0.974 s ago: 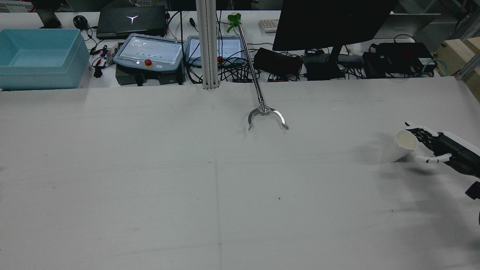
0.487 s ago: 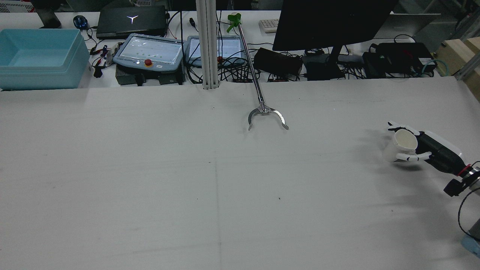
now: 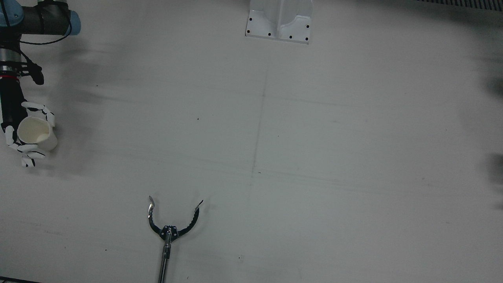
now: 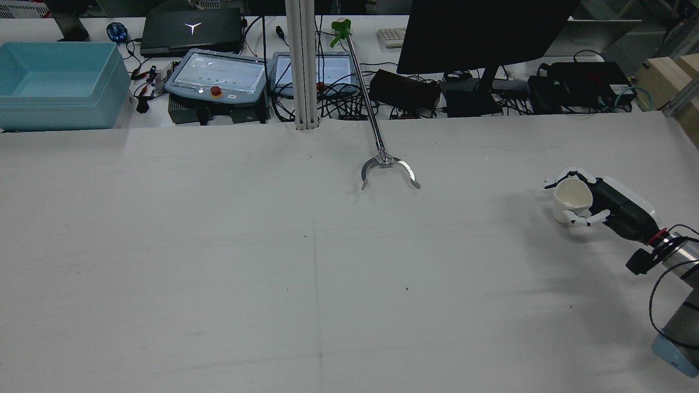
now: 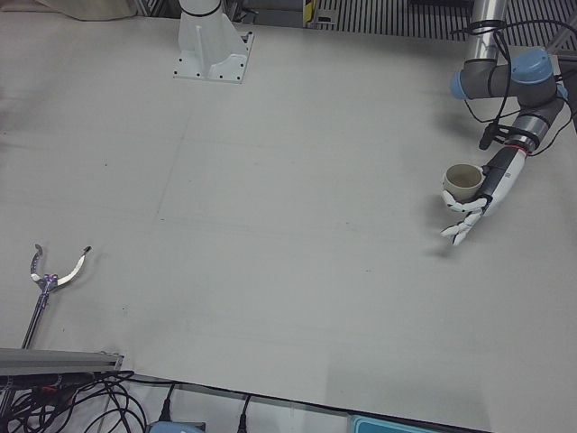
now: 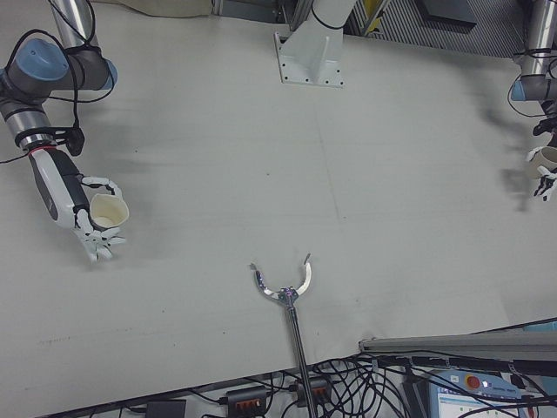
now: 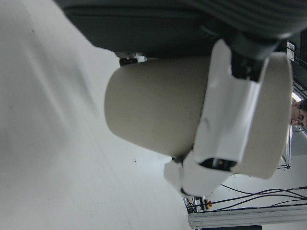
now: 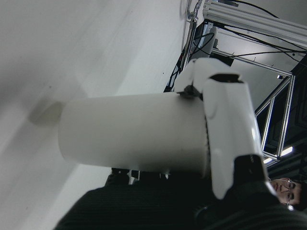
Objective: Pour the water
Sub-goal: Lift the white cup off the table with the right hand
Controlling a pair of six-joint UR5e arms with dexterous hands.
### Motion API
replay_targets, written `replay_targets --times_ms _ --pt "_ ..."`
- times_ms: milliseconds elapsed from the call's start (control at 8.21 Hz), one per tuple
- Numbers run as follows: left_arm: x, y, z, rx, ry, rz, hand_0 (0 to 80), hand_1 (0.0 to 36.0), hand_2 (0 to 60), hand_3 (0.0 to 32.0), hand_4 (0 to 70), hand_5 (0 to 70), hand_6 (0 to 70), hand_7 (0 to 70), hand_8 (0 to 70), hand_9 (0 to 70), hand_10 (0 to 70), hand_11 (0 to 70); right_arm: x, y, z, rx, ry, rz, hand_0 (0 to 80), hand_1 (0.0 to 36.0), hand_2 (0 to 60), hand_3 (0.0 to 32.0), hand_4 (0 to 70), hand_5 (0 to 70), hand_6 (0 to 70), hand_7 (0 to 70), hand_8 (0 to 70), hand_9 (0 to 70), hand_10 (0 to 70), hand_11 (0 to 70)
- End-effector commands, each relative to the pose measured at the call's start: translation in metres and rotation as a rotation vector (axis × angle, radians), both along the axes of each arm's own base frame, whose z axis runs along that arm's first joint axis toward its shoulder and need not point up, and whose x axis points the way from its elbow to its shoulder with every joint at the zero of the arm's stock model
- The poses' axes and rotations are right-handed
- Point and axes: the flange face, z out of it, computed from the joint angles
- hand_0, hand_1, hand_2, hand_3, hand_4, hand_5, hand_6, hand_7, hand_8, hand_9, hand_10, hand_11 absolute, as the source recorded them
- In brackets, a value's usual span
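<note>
Over the last second the right hand [image 4: 592, 204] had reached its white cup [image 4: 569, 199], closed around it and just begun to lift it, while the left hand [image 5: 476, 200] gripped a beige cup [image 5: 462, 182], so pouring looked close.

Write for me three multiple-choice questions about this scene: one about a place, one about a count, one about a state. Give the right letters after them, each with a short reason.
1. Where does the claw of the grabber tool lie?
A. On the table, apart from both hands
B. Inside a cup
C. Under the right hand

2. How many cups do the hands hold in all?
A. One
B. Two
C. Three

3. In what state is the claw?
A. Shut on a cup
B. Shut on nothing
C. Spread open, holding nothing

Answers:
1 A: the front view shows the claw alone on bare table, far from the right hand.
2 B: the right hand holds a white cup, and the left hand holds a beige cup.
3 C: its two curved arms stand wide apart with only table between them.
</note>
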Motion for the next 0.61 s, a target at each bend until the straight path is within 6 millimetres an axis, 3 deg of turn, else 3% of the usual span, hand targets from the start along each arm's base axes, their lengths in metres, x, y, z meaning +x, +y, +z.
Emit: replay_targets --times_ms 0,122,244,365,487 --pt "-0.003 0.006 0.003 -0.004 0.0 0.001 80.0 36.0 60.0 0.0 60.1 70.0 13.0 17.3 5.3 6.3 7.3 13.7 0.008 0.01 -0.016 -0.056 0.038 0.003 80.0 36.0 60.0 9.6 0.6 57.7 49.8 64.9 49.8 62.5 34.4 52.1" --pt "-0.003 0.007 0.003 -0.003 0.002 0.001 80.0 36.0 60.0 0.0 59.8 70.0 13.1 17.3 5.3 6.3 7.1 13.5 0.019 0.021 -0.021 -0.051 0.031 0.01 80.0 36.0 60.0 10.8 0.0 49.7 49.4 59.4 49.3 60.2 38.0 56.6" --pt "-0.002 0.004 -0.002 0.009 0.008 0.003 80.0 36.0 60.0 0.0 59.3 70.0 13.0 17.2 5.4 6.3 7.2 13.6 0.058 0.031 -0.06 0.003 -0.012 0.069 80.0 36.0 58.0 13.6 0.0 43.9 45.5 51.9 45.9 55.1 36.7 55.2" --pt "0.004 -0.007 -0.027 0.018 0.002 0.006 80.0 36.0 60.0 0.0 59.2 70.0 13.0 17.2 5.4 6.3 7.1 13.5 0.105 0.037 -0.103 0.047 -0.05 0.143 80.0 36.0 55.1 17.4 0.0 40.9 40.9 46.5 42.0 49.8 34.9 53.0" --pt "0.011 -0.016 -0.047 0.028 -0.001 0.012 80.0 36.0 60.0 0.0 61.2 70.0 13.8 18.1 5.8 6.6 7.1 13.8 0.148 0.032 -0.144 0.032 -0.045 0.155 80.0 36.0 57.0 14.2 0.0 43.2 43.5 48.5 42.4 50.1 34.1 52.0"
